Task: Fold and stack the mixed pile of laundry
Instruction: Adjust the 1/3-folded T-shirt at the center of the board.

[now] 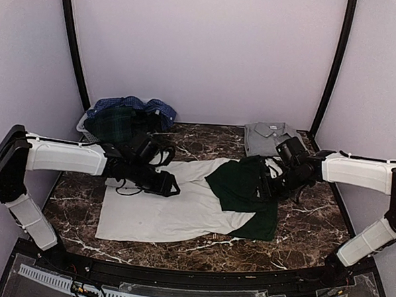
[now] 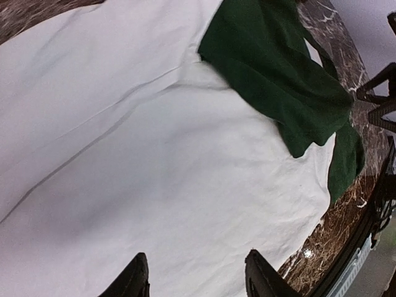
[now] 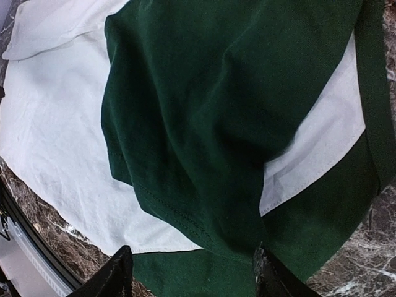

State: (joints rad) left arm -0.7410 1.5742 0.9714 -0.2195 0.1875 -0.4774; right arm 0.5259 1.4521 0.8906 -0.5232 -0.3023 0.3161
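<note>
White tee [image 1: 167, 212]: spread flat at centre, dark green sleeves [image 1: 244, 186] bunched at right.
Tartan shirt [image 1: 117, 125], blue checked shirt [image 1: 135, 105]: heaped back left.

Top cam high, near edge, looks down; wrist cams close, share tee [image 1: 174, 211].

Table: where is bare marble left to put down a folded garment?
Bare marble lies at the back, between the basket and the grey shirt, and at the front right, beside the green sleeve of the tee. The middle is crowded: tee and both arms.
</note>
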